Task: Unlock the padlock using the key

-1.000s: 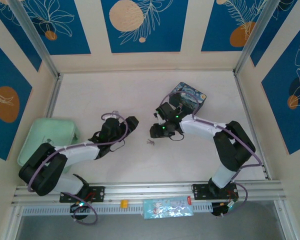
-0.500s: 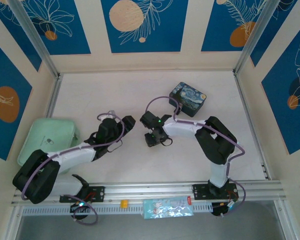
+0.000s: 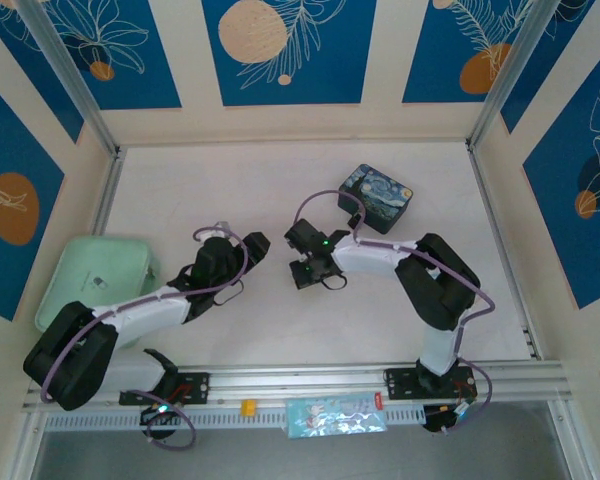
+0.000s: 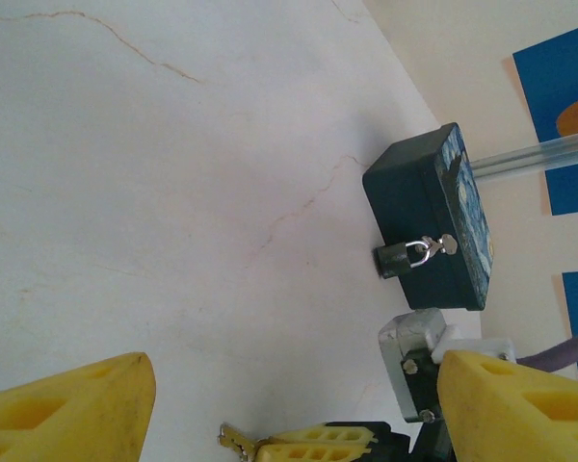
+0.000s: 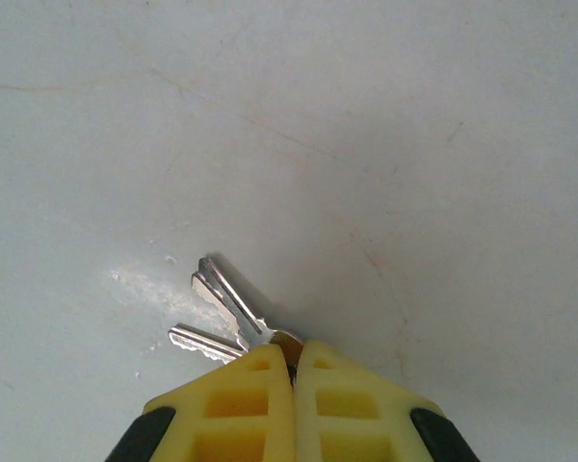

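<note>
2 thin silvery blades of the key [image 5: 229,310] fan out on the pale desk [image 5: 414,144], low in the right wrist view. Their heads are pinched in the right tool [image 5: 294,364], its yellow fingers pressed together. The left tool [image 4: 294,371] is spread wide, holding nothing. Right of centre in its view, the dark padlock [image 4: 395,260] hangs on the side of the blue painted box [image 4: 419,188]. A green tub [image 3: 100,270] sits at far left, well apart.

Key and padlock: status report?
Right gripper shut on the key, low over the table. Left gripper open, empty. Padlock hangs on the box front, key not yet in it.
</note>
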